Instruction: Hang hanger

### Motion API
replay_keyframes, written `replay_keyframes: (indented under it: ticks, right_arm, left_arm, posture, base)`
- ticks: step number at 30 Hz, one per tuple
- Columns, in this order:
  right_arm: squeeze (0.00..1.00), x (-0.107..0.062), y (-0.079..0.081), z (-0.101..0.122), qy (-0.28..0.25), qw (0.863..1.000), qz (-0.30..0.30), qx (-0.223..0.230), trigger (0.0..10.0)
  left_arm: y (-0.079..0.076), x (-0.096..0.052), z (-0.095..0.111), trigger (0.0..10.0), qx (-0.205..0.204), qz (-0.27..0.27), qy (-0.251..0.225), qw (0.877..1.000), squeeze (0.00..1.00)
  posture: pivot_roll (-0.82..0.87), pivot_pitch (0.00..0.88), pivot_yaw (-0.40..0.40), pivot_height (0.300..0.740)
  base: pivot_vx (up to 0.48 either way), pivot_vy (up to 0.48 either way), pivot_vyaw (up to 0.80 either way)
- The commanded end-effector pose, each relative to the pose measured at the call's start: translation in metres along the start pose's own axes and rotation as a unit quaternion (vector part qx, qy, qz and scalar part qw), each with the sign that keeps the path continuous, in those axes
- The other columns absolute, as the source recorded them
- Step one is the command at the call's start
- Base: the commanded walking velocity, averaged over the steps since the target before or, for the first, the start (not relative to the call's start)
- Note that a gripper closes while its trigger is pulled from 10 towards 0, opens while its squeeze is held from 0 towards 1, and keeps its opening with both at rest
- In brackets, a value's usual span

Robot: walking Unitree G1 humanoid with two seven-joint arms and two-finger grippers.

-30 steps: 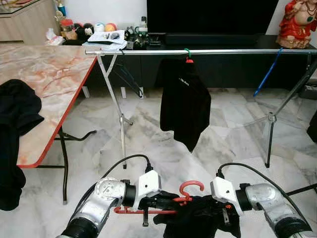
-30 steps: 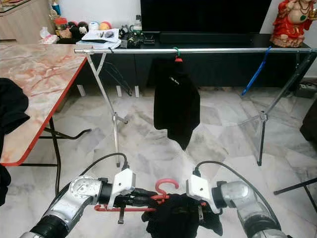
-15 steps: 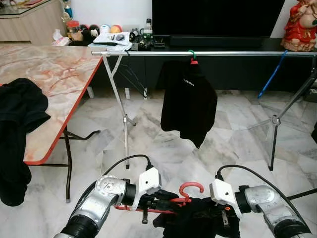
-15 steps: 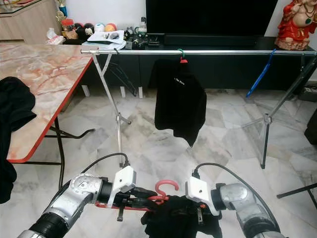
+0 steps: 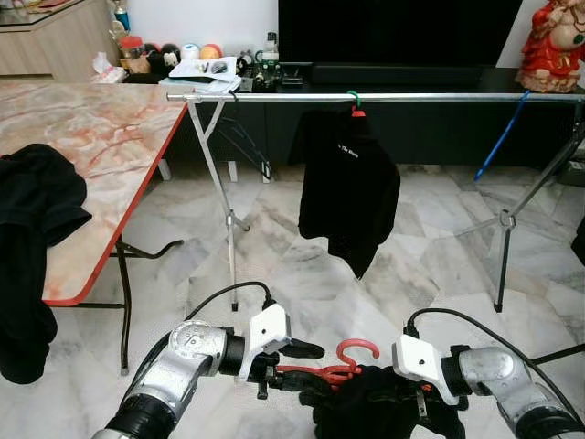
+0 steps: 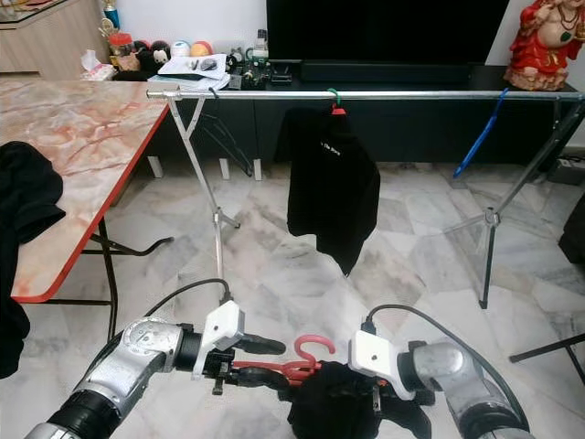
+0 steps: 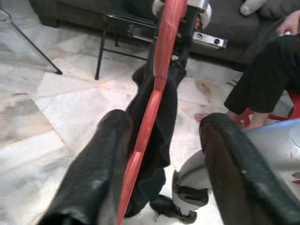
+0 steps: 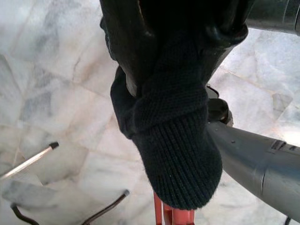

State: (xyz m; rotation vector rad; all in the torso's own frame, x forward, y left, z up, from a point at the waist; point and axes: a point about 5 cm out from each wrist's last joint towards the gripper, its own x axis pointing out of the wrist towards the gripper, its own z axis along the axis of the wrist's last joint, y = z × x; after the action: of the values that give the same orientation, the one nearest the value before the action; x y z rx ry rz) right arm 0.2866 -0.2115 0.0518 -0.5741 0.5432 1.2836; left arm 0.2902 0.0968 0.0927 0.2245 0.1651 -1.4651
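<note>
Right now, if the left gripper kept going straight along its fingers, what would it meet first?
Most likely the black garment draped on the red hanger between its open fingers, then the right gripper beyond; depth is uncertain.

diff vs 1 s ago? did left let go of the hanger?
The left gripper has opened; the red hanger now lies loose between its fingers. The right gripper stays clamped on the black garment. The rail and hung black shirt are unchanged.
</note>
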Motion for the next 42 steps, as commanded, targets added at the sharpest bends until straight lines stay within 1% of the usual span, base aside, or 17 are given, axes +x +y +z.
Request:
replay_keyframes:
  ticks: [1, 3, 4, 5, 6, 7, 8, 10, 13, 15, 16, 19, 20, 21, 22, 23, 42]
  right_arm:
    - [0.00, -0.007, 0.000, -0.008, 0.008, 1.000, -0.022, 0.010, 0.0]
    - [0.00, -0.012, -0.001, -0.013, 0.006, 0.998, -0.055, 0.026, 0.0]
    - [0.00, -0.019, -0.005, -0.017, -0.001, 0.994, -0.095, 0.046, 0.0]
    - [0.00, -0.019, -0.005, -0.017, -0.001, 0.994, -0.095, 0.046, 0.0]
    - [0.00, -0.024, -0.007, -0.019, -0.006, 0.991, -0.125, 0.056, 0.0]
    - [0.00, -0.027, -0.009, -0.021, -0.008, 0.987, -0.146, 0.067, 0.0]
    - [0.00, -0.029, -0.009, -0.023, -0.013, 0.984, -0.160, 0.075, 0.0]
    - [0.00, -0.033, -0.009, -0.026, -0.021, 0.979, -0.184, 0.085, 0.0]
    - [0.00, -0.036, -0.006, -0.030, -0.029, 0.975, -0.201, 0.093, 0.0]
    - [0.00, -0.036, -0.006, -0.031, -0.031, 0.972, -0.213, 0.098, 0.0]
    - [0.00, -0.038, -0.007, -0.033, -0.030, 0.967, -0.232, 0.099, 0.0]
    - [0.00, -0.038, -0.011, -0.030, -0.034, 0.961, -0.257, 0.099, 0.0]
    - [0.00, -0.039, -0.016, -0.024, -0.039, 0.959, -0.267, 0.090, 0.0]
    - [0.00, -0.039, -0.016, -0.024, -0.039, 0.959, -0.267, 0.090, 0.0]
    - [0.00, -0.039, -0.018, -0.022, -0.042, 0.958, -0.271, 0.085, 0.0]
    - [0.00, -0.040, -0.024, -0.015, -0.045, 0.957, -0.279, 0.073, 0.0]
    - [0.00, -0.040, -0.024, -0.015, -0.045, 0.957, -0.279, 0.073, 0.0]
  left_arm:
    - [0.006, -0.006, 0.006, 10.0, 0.012, 0.020, -0.001, 1.000, 1.00]
    - [0.011, -0.010, 0.006, 10.0, 0.014, 0.051, -0.004, 0.999, 1.00]
    - [0.019, -0.014, 0.006, 10.0, 0.017, 0.103, -0.010, 0.994, 1.00]
    - [0.019, -0.014, 0.006, 10.0, 0.017, 0.103, -0.010, 0.994, 1.00]
    - [0.025, -0.017, 0.006, 10.0, 0.012, 0.146, -0.015, 0.989, 0.89]
    - [0.028, -0.019, 0.006, 10.0, 0.007, 0.171, -0.024, 0.985, 0.00]
    - [0.031, -0.020, 0.006, 10.0, 0.006, 0.199, -0.037, 0.979, 0.00]
    - [0.037, -0.024, 0.004, 10.0, -0.016, 0.254, -0.051, 0.966, 0.00]
    - [0.038, -0.024, 0.000, 10.0, -0.020, 0.294, -0.055, 0.954, 0.00]
    - [0.039, -0.024, -0.004, 10.0, -0.034, 0.317, -0.052, 0.946, 0.00]
    - [0.041, -0.025, -0.010, 10.0, -0.036, 0.364, -0.037, 0.930, 0.00]
    - [0.043, -0.027, -0.022, 10.0, -0.073, 0.419, -0.019, 0.905, 0.00]
    - [0.043, -0.029, -0.030, 10.0, -0.095, 0.449, -0.008, 0.888, 0.00]
    - [0.043, -0.029, -0.030, 10.0, -0.095, 0.449, -0.008, 0.888, 0.00]
    - [0.043, -0.030, -0.034, 10.0, -0.103, 0.461, -0.003, 0.881, 0.00]
    - [0.042, -0.033, -0.041, 10.0, -0.114, 0.492, 0.009, 0.863, 0.00]
    - [0.042, -0.033, -0.041, 10.0, -0.114, 0.492, 0.009, 0.863, 0.00]
  posture:
    - [0.00, 0.094, 0.012, 0.740]
    - [0.00, 0.095, 0.014, 0.740]
    - [0.00, 0.096, 0.016, 0.740]
    - [0.00, 0.096, 0.016, 0.740]
    - [0.00, 0.098, 0.020, 0.740]
    - [0.00, 0.098, 0.020, 0.740]
    - [-0.01, 0.099, 0.024, 0.740]
    - [-0.01, 0.101, 0.027, 0.740]
    - [-0.01, 0.104, 0.032, 0.740]
    - [-0.01, 0.106, 0.035, 0.740]
    - [-0.02, 0.108, 0.038, 0.740]
    - [-0.02, 0.109, 0.044, 0.740]
    - [-0.02, 0.109, 0.045, 0.740]
    - [-0.02, 0.109, 0.045, 0.740]
    - [-0.02, 0.109, 0.045, 0.740]
    - [-0.02, 0.109, 0.045, 0.740]
    - [-0.02, 0.109, 0.045, 0.740]
  base:
    - [0.000, 0.000, 0.00]
    - [0.000, 0.000, 0.00]
    - [0.000, 0.000, 0.00]
    - [0.000, 0.000, 0.00]
    - [0.000, 0.000, 0.00]
    - [0.000, 0.000, 0.00]
    - [0.000, 0.000, 0.00]
    - [0.000, 0.000, 0.00]
    - [0.000, 0.000, 0.00]
    - [0.000, 0.000, 0.00]
    - [0.000, 0.000, 0.00]
    - [0.000, 0.000, 0.00]
    - [0.000, 0.000, 0.00]
    - [0.000, 0.000, 0.00]
    - [0.000, 0.000, 0.00]
    - [0.000, 0.000, 0.00]
    - [0.000, 0.000, 0.00]
